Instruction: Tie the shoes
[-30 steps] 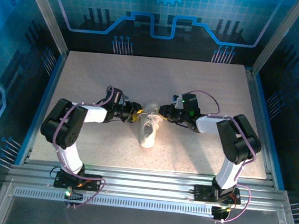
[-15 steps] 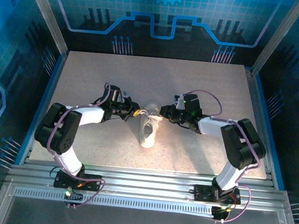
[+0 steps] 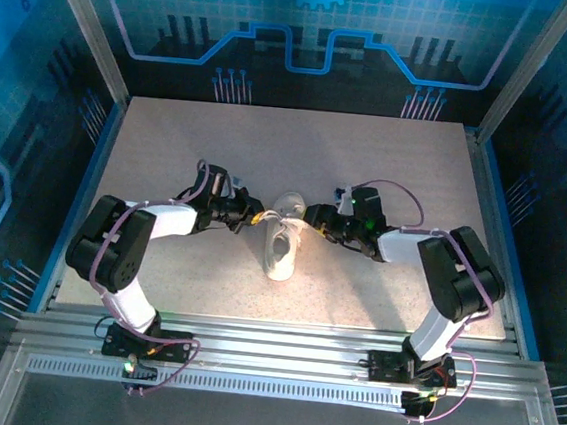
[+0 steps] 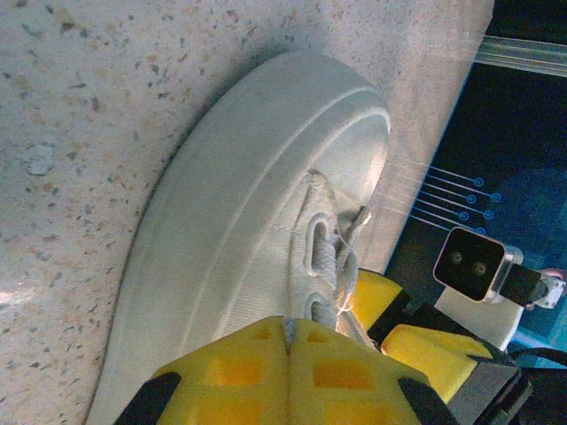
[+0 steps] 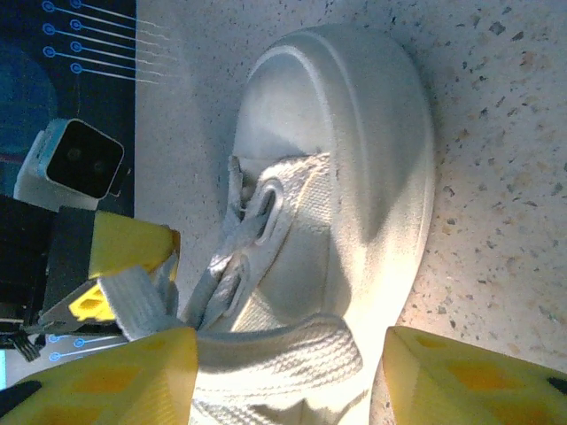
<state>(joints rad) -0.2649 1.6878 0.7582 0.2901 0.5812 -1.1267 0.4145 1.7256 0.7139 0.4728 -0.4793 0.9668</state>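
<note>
Right claw, shifted slightly, gapes beside sneaker; left claw opposite, pinched together.

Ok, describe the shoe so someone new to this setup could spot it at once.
Find the speckled beige table inside the blue-walled cell, then where the two robot arms nearly meet at its middle. The left gripper and right gripper flank the far end of the shoe: small, white, laced, pale against their dark bodies and yellow fingers.
</note>
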